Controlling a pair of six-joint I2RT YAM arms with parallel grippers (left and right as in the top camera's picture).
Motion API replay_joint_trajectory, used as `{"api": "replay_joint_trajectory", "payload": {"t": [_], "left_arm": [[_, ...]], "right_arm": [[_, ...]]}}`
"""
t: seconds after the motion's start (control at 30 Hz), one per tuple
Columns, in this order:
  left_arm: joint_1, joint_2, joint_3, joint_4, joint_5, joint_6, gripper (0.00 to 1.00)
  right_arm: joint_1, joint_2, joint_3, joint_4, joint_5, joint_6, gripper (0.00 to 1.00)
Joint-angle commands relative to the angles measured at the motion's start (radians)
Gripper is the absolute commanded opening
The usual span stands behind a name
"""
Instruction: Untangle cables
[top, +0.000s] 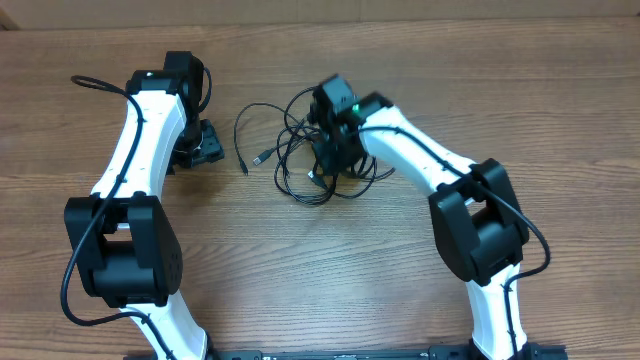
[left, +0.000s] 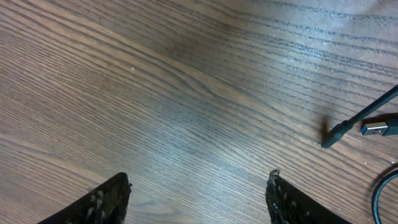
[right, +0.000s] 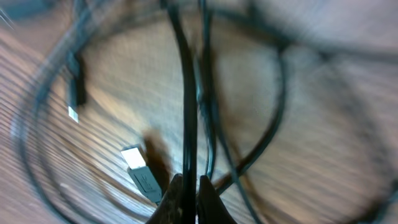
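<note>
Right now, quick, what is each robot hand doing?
Left gripper: open, holding nothing.
Right gripper: shut on a black cable.

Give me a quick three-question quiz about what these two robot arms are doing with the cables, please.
1. True or false: the left gripper is open, over bare table, and holds nothing.
2. Pick one. The right gripper is: A) shut on the cables; B) open above them; C) out of view.
3. Fill in: the tangle lies on a ____-grain table.
Key: 1 true; 2 A; 3 wood.
</note>
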Motion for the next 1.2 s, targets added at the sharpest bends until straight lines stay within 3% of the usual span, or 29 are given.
{"api": "replay_joint_trajectory", "payload": {"t": [0.0,0.23,0.5,0.63,1.0,1.17], "left_arm": [[-0.005,-0.021,0.011,-0.002,0.008,-0.021,0.7],[-0.005,-0.021,0.011,0.005,0.008,-0.021,0.7],[-0.005,-0.021,0.011,0.01,0.008,-0.021,0.7],[-0.005,-0.021,0.011,0.01,0.008,-0.021,0.7],[-0.005,-0.021,0.011,0.01,0.008,-0.021,0.7],[-0.005,-0.021,0.011,0.009,0.008,-0.021,0.7]], "right_arm": [[-0.044,-0.143,0.184,-0.043,0.014,0.014,0.04],[-0.092,-0.257,0.425,-0.151,0.152,0.013,0.04],[-0.113,-0.395,0.458,-0.148,0.439,0.013,0.04],[-0.126,-0.468,0.458,-0.082,0.526,0.013,0.04],[-0.143,-0.615,0.458,0.275,0.47,0.013,0.04],[-0.143,-0.631,0.458,0.357,0.488,0.009,0.04]]}}
